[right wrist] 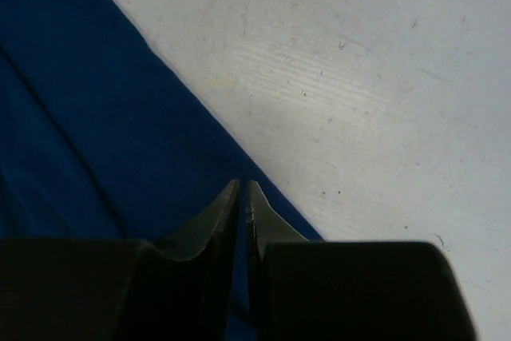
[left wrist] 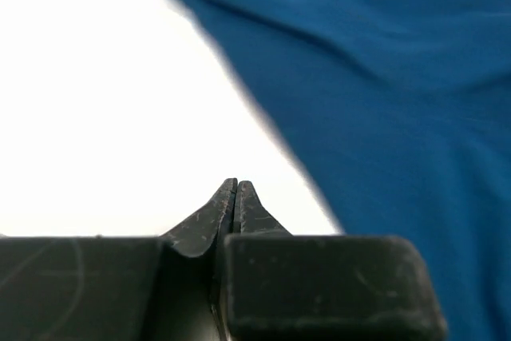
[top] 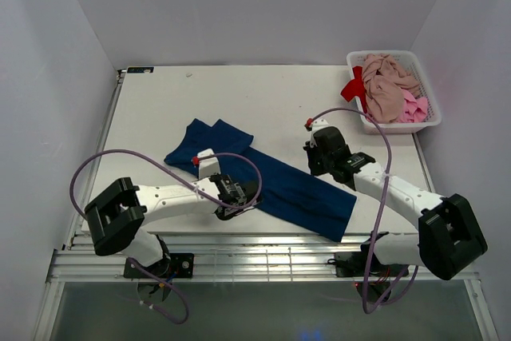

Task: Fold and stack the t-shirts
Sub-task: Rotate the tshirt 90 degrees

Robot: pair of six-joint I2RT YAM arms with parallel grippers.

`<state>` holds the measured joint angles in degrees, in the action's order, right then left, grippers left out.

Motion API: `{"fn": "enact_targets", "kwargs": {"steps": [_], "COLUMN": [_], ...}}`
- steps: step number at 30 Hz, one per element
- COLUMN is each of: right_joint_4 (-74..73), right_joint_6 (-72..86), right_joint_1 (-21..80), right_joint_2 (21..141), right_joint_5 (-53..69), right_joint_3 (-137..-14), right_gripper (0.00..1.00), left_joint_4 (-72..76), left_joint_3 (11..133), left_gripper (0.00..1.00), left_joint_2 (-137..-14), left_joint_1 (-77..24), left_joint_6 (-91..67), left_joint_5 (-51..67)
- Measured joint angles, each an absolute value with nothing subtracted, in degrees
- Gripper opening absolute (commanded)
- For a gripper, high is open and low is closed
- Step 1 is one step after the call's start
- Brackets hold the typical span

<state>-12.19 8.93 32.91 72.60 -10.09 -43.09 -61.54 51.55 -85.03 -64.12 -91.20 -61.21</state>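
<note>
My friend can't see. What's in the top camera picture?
A navy t-shirt lies rumpled across a white table, with the left tool and right tool at opposite edges. A white basket at the far right holds beige, pink and red t-shirts.

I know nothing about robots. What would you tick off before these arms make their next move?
1. Navy blue cloth t-shirt on the white table, between both arms: ok.
2. Shirt folded compact: not ok, a long rumpled strip.
3. Left gripper open for grabbing: not ok, shut beside the cloth.
4. Right gripper open: not ok, shut at the shirt's edge.
5. Pink and red tees inside the white slotted plastic basket: ok.
</note>
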Motion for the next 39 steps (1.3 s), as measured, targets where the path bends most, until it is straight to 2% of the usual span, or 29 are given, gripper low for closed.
{"fn": "enact_targets", "kwargs": {"steps": [7, 12, 15, 22, 26, 30, 39], "right_joint_4": [-13.4, -13.2, -13.2, -12.9, -11.9, -11.1, -10.3], "right_joint_6": [12.1, 13.6, 14.3, 15.3, 15.8, 16.1, 16.1], "right_joint_1": [35.7, 36.7, 37.1, 38.2, 38.5, 38.7, 38.8], "right_joint_2": [74.8, 76.4, 77.3, 80.0, 80.4, 80.9, 81.3], "right_joint_5": [-10.2, -10.4, -10.5, -11.2, -12.1, -12.7, -13.5], "right_joint_3": [-40.2, -38.9, -38.4, -37.6, -37.6, -37.7, -37.7], "right_gripper": [0.10, 0.09, 0.09, 0.08, 0.08, 0.08, 0.08], "left_joint_4": [-64.4, -60.2, -53.4, -17.3, -3.6, 3.4, 9.3], "left_joint_3": [49.5, 49.4, 48.2, 32.1, 30.5, 31.3, 31.8], "left_gripper": [0.00, 0.00, 0.00, 0.00, 0.00, 0.00, 0.00], "left_joint_2": [-88.7, -93.6, -94.3, -85.5, -84.1, -85.5, -85.9], "left_joint_1": [-60.9, -57.6, -55.7, -49.5, -47.0, -46.7, -46.1], "left_joint_6": [-95.2, -92.2, -87.0, -58.1, -46.5, -41.2, -37.0], "left_joint_5": [-61.7, -63.5, -64.2, -59.0, -56.3, -55.0, -54.5]}}
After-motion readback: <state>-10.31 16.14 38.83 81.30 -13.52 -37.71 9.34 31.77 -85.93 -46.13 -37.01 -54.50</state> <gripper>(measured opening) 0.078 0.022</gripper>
